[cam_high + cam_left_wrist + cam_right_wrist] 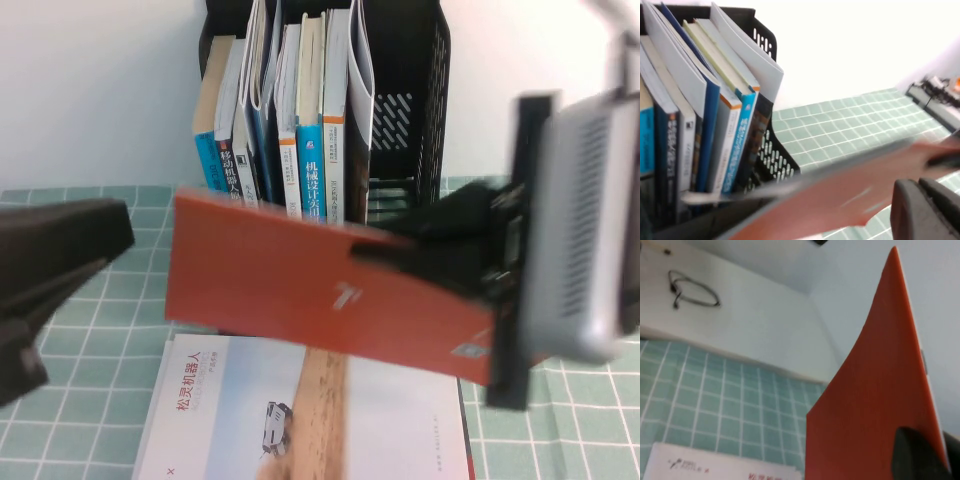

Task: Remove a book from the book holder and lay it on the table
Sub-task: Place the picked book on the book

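The book (300, 290), thin with a plain red cover and a small white logo, hangs tilted in the air in front of the book holder (410, 110), above the table (100, 300). My right gripper (385, 250) is shut on its right edge, and its dark fingers pinch the red cover in the right wrist view (940, 450). The book also shows in the left wrist view (840, 200) and the right wrist view (875, 405). My left gripper (60, 250) is raised at the left, away from the book. Its fingers (910, 205) sit together, empty.
Several upright books (290, 120) fill the left slots of the black holder (767, 40); its right slots look empty. A white book with a tan stripe and red Chinese title (300, 420) lies flat on the mint-green cloth under the held book.
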Available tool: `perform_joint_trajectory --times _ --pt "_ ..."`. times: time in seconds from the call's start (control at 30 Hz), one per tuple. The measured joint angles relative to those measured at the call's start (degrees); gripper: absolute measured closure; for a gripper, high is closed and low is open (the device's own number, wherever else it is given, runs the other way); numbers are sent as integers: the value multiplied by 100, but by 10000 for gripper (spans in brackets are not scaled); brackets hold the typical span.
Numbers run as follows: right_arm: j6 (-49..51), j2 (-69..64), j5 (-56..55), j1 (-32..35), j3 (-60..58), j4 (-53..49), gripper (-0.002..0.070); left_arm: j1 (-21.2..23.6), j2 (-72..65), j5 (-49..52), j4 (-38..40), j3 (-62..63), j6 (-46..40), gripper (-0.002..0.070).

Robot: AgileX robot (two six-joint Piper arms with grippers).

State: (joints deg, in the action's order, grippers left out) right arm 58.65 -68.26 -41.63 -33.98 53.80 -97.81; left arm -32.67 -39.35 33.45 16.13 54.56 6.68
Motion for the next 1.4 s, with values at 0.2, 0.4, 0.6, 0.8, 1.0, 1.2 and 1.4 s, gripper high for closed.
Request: perform_joint_trajectory --times 0.2,0.4,0.6,0.8,1.0,1.2,1.4 --pt "-940 -1037 1301 -903 0 -276 664 0 318 -584 611 -929 0 678" --pt "-2117 -1774 1963 -995 0 -93 664 0 367 -648 811 -1463 0 678" --pt "-3147 -2055 1843 -995 45 845 664 0 367 -822 846 -1532 -23 678" --pt "-4130 -2138 1635 -995 45 1981 664 0 367 -903 851 -1532 -120 678" --pt "-4533 -2151 1601 -1002 45 2322 664 0 367 -903 860 -1532 -178 678" --pt "-4489 -2442 1419 -1002 45 2348 664 0 367 -859 860 -1532 -183 678" --pt "-3366 -2670 1164 -1002 45 1741 664 0 367 -787 860 -1532 -183 678"
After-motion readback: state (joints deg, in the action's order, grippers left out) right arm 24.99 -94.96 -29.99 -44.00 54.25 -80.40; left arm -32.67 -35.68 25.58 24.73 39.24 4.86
